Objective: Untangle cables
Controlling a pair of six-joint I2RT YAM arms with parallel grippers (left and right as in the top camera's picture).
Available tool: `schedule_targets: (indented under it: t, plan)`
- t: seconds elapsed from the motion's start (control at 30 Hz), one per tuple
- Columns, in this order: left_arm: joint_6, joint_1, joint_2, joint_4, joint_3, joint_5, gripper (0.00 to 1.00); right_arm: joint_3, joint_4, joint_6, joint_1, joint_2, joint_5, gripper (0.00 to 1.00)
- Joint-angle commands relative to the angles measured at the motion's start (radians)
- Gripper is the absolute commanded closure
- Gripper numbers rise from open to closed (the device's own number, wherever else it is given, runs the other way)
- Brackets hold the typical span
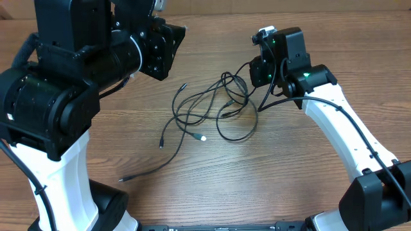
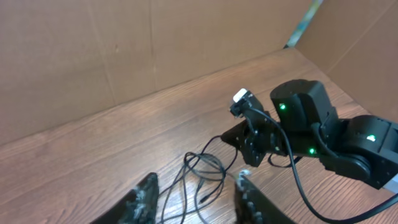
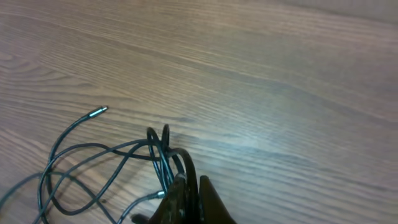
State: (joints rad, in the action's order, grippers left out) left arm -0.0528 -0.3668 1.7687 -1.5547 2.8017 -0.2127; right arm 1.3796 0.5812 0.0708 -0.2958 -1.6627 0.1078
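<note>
Now, your right gripper has its jaws pressed together on strands at the 2 o'clock edge of the cables, which sprawl mid-table with one tail running to 7 o'clock. Your left gripper hovers at their 10 o'clock, jaws spread and empty. Pull hard and you could cinch the crossings or drag the whole knot along. The right wrist view shows the pinch. Overhead hides it but gives you the full layout.
</note>
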Motion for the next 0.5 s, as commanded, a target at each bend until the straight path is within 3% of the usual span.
schedule_targets:
  t: [0.0,0.47]
  plan:
    - [0.001,-0.005,0.026,-0.018,-0.006,0.015,0.60,0.064,-0.035,0.048,0.000,0.053,-0.010,0.96]
    - [0.001,-0.007,0.184,-0.115,-0.006,0.004,0.65,0.216,-0.069,0.050,0.000,0.281,0.298,0.96]
